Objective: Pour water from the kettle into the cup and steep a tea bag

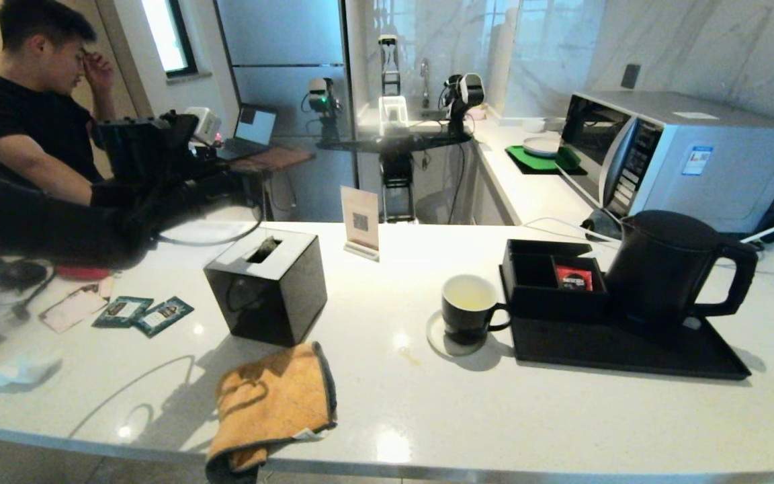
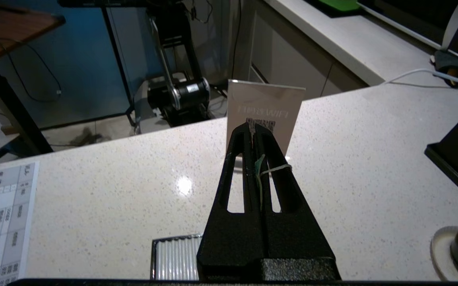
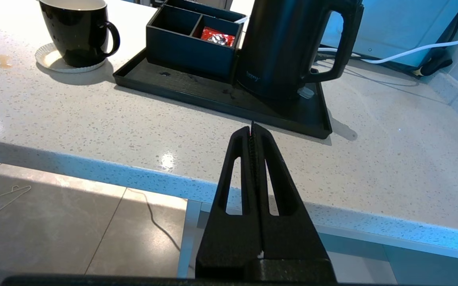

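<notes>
A white stone counter [image 1: 562, 417] carries a microwave [image 1: 682, 158] at the far right, a black tissue box [image 1: 267, 286] and an orange cloth [image 1: 273, 400] draped over the near edge. The kettle [image 1: 669, 269] stands on a black tray [image 1: 629, 346] beside a divided box [image 1: 548, 279] holding a red sachet [image 1: 574, 277]. The cup [image 1: 471, 308] sits on a white coaster [image 1: 444, 343] just left of the tray, pale liquid inside. The left gripper [image 2: 256, 131], above the counter, is clenched on a thin string [image 2: 274, 169]; the tea bag itself is not visible. The right gripper [image 3: 253, 133] hangs closed and empty off the counter's near edge.

open counter [image 1: 387, 403] before cup [image 1: 469, 308], tray [image 1: 629, 349] flanking right
</notes>
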